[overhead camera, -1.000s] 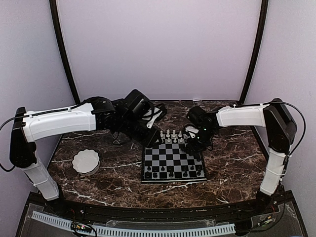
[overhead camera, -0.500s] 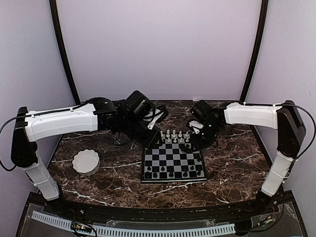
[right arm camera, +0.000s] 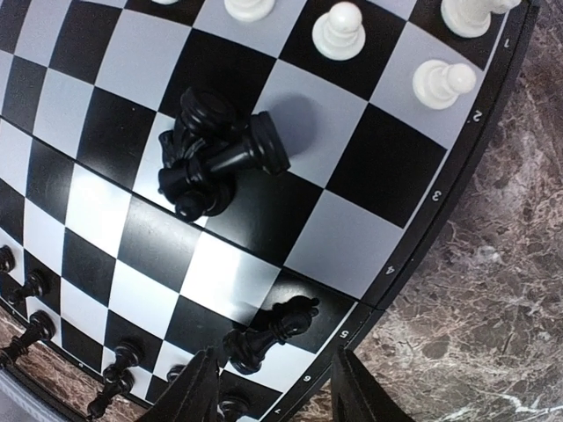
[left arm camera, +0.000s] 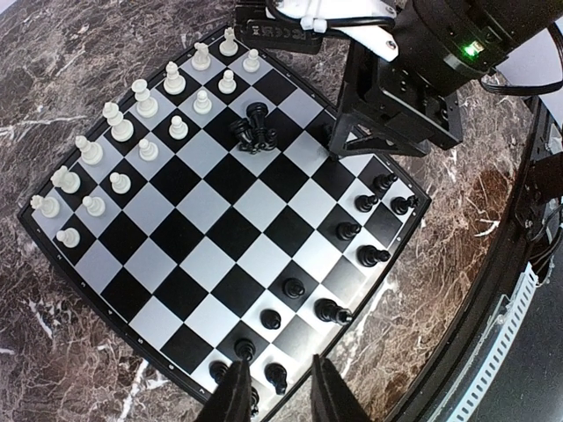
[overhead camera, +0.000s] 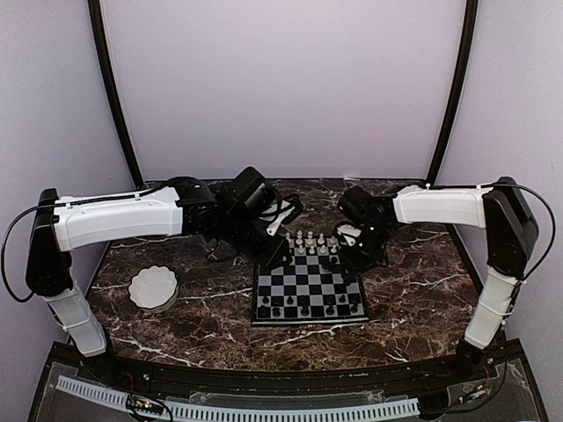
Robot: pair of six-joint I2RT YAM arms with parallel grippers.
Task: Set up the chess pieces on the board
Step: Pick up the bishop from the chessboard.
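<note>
Right gripper (right arm camera: pixel 274 362) was open over the board (right arm camera: pixel 334 237) edge, with a black knight (right arm camera: pixel 268 330) sitting between its fingers, not gripped. Left gripper (left arm camera: pixel 281 365) was barely open, holding nothing. A black pile (right arm camera: pixel 211 158) lay near the white pieces (left arm camera: pixel 141 97).

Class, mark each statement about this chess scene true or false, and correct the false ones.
1. The white pieces stand in two rows on the board. True.
2. The bowl sits on the board. False: it sits on the table, left of the board.
3. Some black pieces lie in a heap on the board. True.
4. The right hand is shut on a white piece. False: it is open, over a black piece.
</note>
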